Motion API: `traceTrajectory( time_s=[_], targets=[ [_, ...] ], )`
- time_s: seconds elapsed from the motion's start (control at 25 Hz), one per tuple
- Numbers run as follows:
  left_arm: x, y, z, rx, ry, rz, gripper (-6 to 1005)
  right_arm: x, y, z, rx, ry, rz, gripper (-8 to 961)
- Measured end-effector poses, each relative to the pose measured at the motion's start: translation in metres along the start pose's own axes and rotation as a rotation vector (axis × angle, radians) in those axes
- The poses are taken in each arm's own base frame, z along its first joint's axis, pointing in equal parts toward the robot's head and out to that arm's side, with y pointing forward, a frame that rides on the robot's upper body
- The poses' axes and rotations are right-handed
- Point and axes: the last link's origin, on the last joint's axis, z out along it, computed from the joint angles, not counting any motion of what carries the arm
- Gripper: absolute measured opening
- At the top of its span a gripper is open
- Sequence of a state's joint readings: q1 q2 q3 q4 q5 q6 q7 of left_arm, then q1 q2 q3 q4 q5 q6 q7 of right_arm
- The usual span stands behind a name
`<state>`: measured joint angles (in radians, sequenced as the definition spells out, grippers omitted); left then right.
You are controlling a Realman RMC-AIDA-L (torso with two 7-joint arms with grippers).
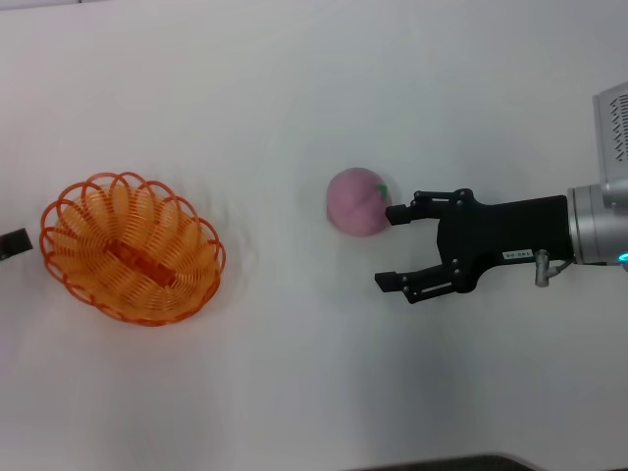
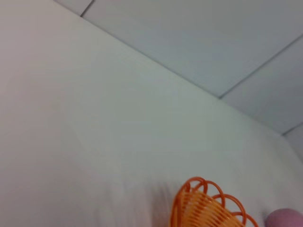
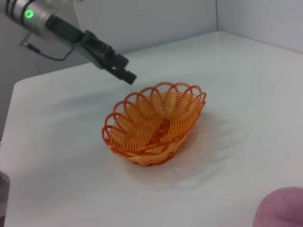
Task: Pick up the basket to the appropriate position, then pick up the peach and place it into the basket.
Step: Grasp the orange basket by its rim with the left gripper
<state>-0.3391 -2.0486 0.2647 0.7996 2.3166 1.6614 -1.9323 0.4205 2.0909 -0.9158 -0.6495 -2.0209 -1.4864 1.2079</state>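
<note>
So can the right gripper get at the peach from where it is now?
Probably yes. The right gripper is open beside the peach, one fingertip at its edge, nothing between; it sits slightly off-centre from it.

No text, brand name, number or sign can be read in any view. The right gripper (image 1: 390, 247) carries a small white label on its black body, near the wrist, but its print is too small to read. A green indicator light glows on the left arm (image 3: 29, 13); it bears no characters.
</note>
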Motion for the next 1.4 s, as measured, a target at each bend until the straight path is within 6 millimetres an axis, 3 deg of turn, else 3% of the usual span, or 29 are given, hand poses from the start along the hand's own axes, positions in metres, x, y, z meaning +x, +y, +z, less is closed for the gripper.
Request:
traceTrajectory(
  time_s=[0.24, 0.64, 0.8, 1.0, 1.4],
  targets=[
    [0.038, 0.007, 0.018, 0.061, -0.097, 0.147, 799, -0.002, -0.001, 0.001, -0.003, 0.001, -0.001, 922],
    [0.088, 0.044, 0.066, 0.152, -0.380, 0.474, 798, -0.003, -0.001, 0.002, -0.006, 0.001, -0.001, 917],
    [0.097, 0.054, 0.083, 0.220, -0.465, 0.552, 797, -0.002, 0.000, 0.003, -0.010, 0.000, 0.004, 915],
    [0.103, 0.060, 0.091, 0.264, -0.479, 0.610, 796, -0.002, 0.000, 0.003, -0.012, 0.000, 0.003, 913],
    [0.088, 0.063, 0.114, 0.311, -0.573, 0.681, 795, -0.003, -0.001, 0.004, -0.011, 0.001, 0.000, 908]
  ],
)
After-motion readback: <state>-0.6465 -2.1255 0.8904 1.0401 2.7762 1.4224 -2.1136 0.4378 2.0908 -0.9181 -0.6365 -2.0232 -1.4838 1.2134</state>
